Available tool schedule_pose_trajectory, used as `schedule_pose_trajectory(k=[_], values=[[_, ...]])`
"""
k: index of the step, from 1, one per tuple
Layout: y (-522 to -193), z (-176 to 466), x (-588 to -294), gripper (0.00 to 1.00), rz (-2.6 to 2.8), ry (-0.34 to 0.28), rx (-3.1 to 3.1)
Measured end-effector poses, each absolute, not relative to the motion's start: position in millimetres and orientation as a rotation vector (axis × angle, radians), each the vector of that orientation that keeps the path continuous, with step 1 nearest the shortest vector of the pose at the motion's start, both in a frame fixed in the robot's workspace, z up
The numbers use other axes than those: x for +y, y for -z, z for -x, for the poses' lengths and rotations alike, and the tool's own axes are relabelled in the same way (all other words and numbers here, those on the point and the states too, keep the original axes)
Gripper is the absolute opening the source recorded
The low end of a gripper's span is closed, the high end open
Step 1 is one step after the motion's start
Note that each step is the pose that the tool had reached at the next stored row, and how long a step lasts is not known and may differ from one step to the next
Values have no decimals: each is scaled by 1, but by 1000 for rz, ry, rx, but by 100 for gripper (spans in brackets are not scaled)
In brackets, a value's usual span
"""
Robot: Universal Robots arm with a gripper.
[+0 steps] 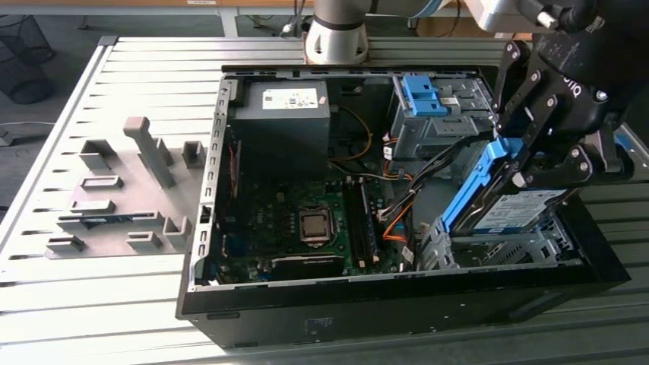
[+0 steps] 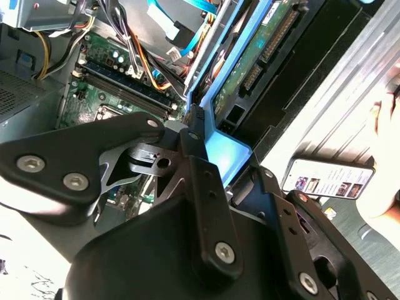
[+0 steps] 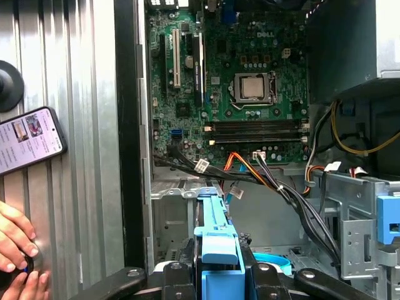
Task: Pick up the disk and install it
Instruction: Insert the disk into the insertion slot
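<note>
**Disk held on a slant over the drive cage**

The pincer [image 1: 542, 163] is clenched on the blue carrier frame of the disk [image 1: 515, 211]. It grips the frame's upper end, so the drive hangs below it, tilted, label facing out. The slant likely serves to aim the lower edge into the grey drive cage [image 1: 476, 249] just beneath, inside the open computer case [image 1: 406, 312]. Contact with the cage: cannot tell. The disk is not seated. A phone [image 3: 31, 140] and a person's hand [image 3: 15, 250] rest outside the case.

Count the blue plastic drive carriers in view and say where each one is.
2. One carrier frames the disk in the gripper, tilted over a drive cage; a bare bracket tops the other cage. Others may be hidden.
</note>
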State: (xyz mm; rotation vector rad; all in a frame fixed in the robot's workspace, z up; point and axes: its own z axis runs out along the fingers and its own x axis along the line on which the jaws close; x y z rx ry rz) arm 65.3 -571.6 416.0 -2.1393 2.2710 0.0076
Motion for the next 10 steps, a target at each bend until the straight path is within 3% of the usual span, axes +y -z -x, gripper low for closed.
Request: schedule_pose_trajectory(k=[10], values=[[-398, -65, -572, 37, 2139, -8, 2271]])
